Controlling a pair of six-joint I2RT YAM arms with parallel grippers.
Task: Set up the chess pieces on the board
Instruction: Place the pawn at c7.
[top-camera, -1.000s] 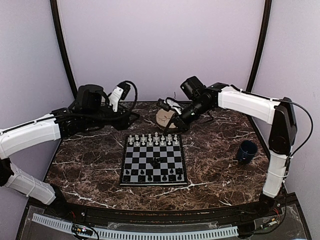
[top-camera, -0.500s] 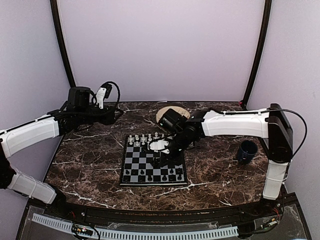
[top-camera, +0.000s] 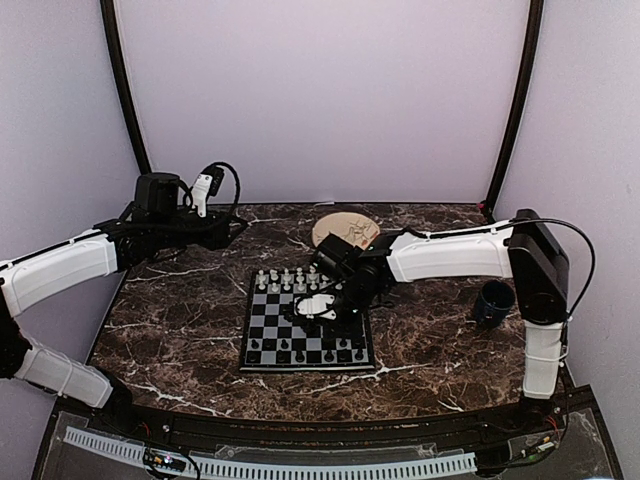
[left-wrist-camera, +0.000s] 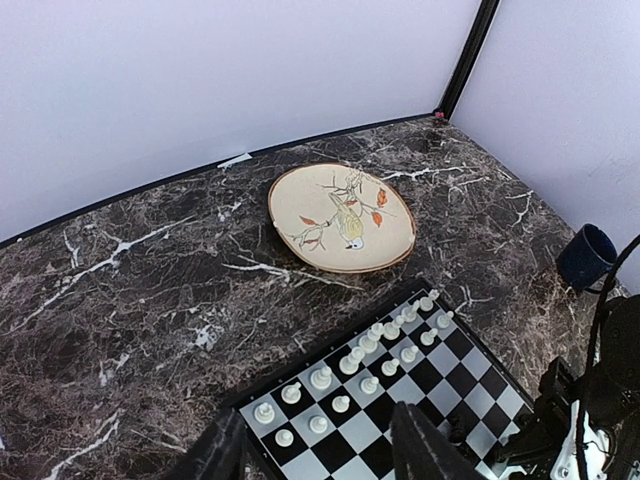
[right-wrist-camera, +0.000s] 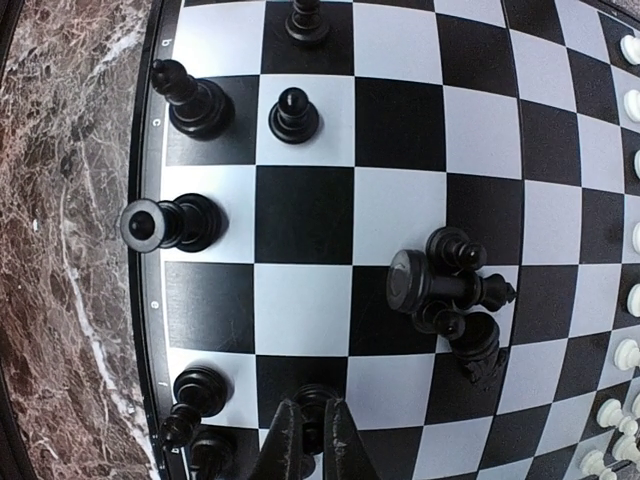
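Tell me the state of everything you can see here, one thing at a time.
Board, lying flat, partly set.
White pieces, upright in two rows at the far edge.
Black pieces at the near edge, upright.
Black heap mid-board, toppled.
Plate, empty.
Mug, upright.
Left pincer, open, holding nothing.
Right pincer, apparently shut on a black piece.

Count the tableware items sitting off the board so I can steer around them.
2. A round patterned plate lies just beyond the board's far edge. A dark blue mug stands off the board's right side. The arms could be hiding others.
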